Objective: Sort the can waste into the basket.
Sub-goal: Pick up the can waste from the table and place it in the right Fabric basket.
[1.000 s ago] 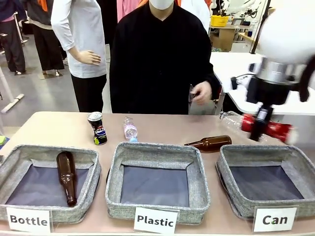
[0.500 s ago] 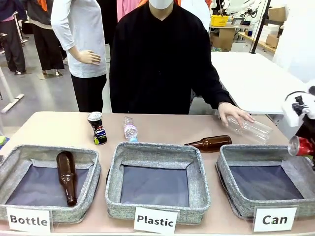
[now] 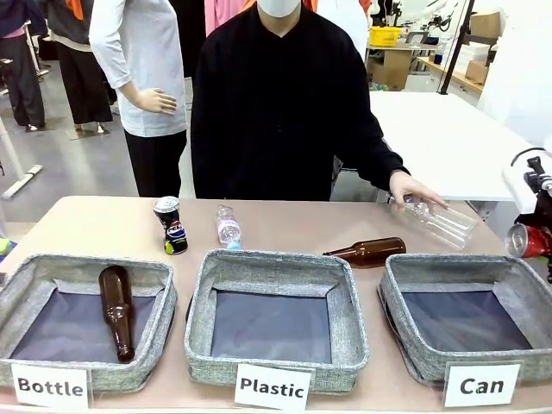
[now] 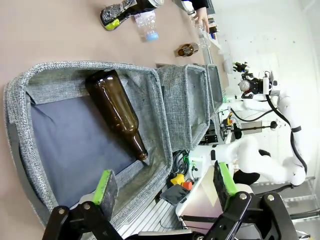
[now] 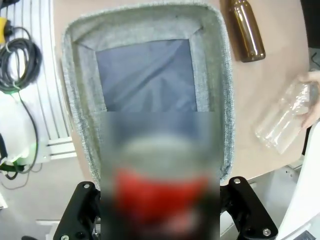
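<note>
Nearest, three grey baskets are lined up along the front edge of the table (image 3: 103,220). The left gripper (image 4: 165,182) is hung to the left of the Bottle basket (image 4: 30,80), in which a brown bottle (image 4: 114,110) is laid. Its green pads are spread wide and nothing is held between them. No waste is seen in the Plastic basket (image 3: 276,267) in the middle.

At the right, the Can basket (image 3: 392,285) is likewise unfilled. The red can (image 3: 524,241) is pinched between the fingers of the right gripper (image 5: 161,200) and is carried above the basket's far right rim, not yet inside (in the wrist view it is blurred, with the dark lining spread out beyond it). A crushed can of this kind is judged to be light, thin-walled and slick, with creases that are stiff but easily dented further. Little squeeze is needed, and a short drop should do it no harm.

Farther back, the black can (image 3: 171,224) is stood on the table behind the Bottle basket, well apart from its target. It is best taken across its crumpled middle from above, since it could be tipped by a light nudge. Near it a small clear bottle (image 3: 228,227) is laid, and a second brown bottle (image 3: 371,251) is laid behind the gap between the Plastic and Can baskets. Farthest, a large clear bottle (image 3: 444,226) is touched by the person's hand (image 3: 414,188).
</note>
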Robot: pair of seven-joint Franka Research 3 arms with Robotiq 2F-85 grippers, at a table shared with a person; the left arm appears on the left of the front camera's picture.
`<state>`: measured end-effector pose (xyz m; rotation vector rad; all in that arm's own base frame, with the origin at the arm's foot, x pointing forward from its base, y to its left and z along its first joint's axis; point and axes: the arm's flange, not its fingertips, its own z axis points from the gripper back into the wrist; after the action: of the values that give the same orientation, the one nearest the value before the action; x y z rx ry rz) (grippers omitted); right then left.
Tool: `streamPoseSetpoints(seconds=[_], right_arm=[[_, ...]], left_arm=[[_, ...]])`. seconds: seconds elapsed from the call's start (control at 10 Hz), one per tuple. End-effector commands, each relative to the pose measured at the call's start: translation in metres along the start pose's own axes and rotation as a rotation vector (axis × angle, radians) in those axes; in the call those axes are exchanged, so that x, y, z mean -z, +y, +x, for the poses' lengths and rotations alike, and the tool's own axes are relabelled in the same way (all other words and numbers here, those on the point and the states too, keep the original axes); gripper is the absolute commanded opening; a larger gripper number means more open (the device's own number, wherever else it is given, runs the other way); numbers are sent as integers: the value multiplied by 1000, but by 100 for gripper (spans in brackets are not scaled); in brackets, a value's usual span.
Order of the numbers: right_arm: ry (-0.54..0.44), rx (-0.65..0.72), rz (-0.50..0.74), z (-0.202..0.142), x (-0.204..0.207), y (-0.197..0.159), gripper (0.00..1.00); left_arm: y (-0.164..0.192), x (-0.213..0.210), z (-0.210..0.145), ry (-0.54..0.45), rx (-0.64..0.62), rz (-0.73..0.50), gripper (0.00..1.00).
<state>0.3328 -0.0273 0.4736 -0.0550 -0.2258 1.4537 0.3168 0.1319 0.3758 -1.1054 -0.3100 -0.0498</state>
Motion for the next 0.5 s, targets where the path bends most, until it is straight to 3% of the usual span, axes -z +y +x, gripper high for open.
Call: streamPoseSetpoints(seconds=[0.0,0.1,0.2,0.4], right_arm=[[-6,-34,-11,-2,24,20,43],[-7,-23,-13,0,25,18,62],[-5,-25,-8,0,25,18,99],[-4,-18,-5,0,25,16,100]], left_arm=[[-1,-2,-3,11,0,-5,100],[-1,-2,-3,11,0,-5,100],[-1,-2,-3,11,0,-5,100],[-1,-2,-3,11,0,-5,100]])
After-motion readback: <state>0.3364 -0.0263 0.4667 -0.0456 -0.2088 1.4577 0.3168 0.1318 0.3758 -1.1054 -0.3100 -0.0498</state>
